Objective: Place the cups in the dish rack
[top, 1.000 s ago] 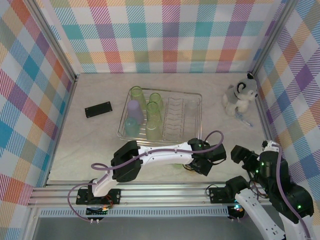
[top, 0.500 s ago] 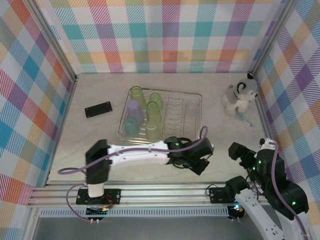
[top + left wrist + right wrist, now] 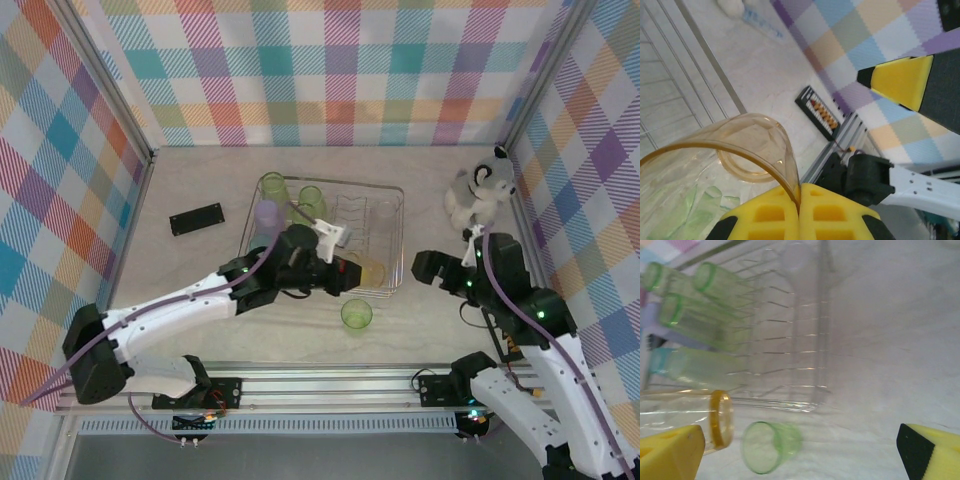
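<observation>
The dish rack [image 3: 385, 187] holds several green cups [image 3: 715, 282], a lavender cup [image 3: 266, 214] and a teal cup [image 3: 670, 365], all at its left end. The left gripper [image 3: 345, 272] is clamped on the orange cup [image 3: 368, 268] by its rim, at the rack's near right corner. One loose green cup [image 3: 356, 314] sits on the table [image 3: 200, 280] just in front. The right gripper [image 3: 424, 268] is spread wide nearby, holding nothing.

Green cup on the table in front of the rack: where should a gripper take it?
Pinch the rim of the green cup from above, one finger inside: it stands upright, mouth up, apart from the dish rack. The open right gripper is free for it.
</observation>
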Tool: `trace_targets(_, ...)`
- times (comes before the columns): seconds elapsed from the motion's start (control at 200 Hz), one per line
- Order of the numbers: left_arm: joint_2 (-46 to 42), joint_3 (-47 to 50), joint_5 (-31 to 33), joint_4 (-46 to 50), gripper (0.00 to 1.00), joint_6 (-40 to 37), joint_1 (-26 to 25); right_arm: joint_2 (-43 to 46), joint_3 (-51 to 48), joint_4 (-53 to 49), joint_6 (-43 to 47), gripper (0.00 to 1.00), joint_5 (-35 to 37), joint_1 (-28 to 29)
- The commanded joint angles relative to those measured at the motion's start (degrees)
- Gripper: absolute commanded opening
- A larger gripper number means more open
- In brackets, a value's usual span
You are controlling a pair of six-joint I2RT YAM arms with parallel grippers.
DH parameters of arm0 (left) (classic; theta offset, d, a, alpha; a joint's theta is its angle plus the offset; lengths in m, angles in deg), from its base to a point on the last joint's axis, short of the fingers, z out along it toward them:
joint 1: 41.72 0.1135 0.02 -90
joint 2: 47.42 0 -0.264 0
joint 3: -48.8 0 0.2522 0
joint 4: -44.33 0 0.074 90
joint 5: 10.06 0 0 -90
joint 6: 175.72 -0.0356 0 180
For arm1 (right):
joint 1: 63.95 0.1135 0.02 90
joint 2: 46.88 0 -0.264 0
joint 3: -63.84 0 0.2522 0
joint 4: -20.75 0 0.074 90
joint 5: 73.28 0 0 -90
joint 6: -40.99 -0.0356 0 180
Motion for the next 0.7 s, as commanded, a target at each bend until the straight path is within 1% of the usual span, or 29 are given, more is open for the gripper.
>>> trace_targets(0.0, -6.01, 2.91, -3.96, -12.40, 0.00, 5.19, 3.29, -2.24, 2.47, 12.13, 0.69, 0.99, -12.68, -0.35)
trace_targets(0.15, -9.79, 6.03, -6.53, -20.18, 0.00, 10.12, 6.89, -8.17, 1.80, 23.22, -3.55, 0.99, -23.91, -0.36)
trace_targets(0.295, -11.07, 7.72, -7.79, -25.70, 0.00, 14.06, 9.15, -12.79, 0.38, 32.26, -8.56, 0.99, -30.52, -0.36)
trace_targets(0.495, -9.85, 8.37, -9.42, -31.83, 0.00, 17.98, 10.13, -18.52, 0.14, 43.76, -14.81, 0.99, -39.88, -0.36)
trace_targets(0.58, -9.16, 8.41, -9.83, -33.42, 0.00, 18.96, 10.27, -20.29, 0.68, 46.35, -16.65, 1.00, -42.05, -0.36)
trace_targets(0.695, -8.76, 8.69, -9.46, -35.53, 0.00, 20.10, 10.44, -21.77, 1.44, 46.52, -17.19, 0.98, -43.96, -0.36)
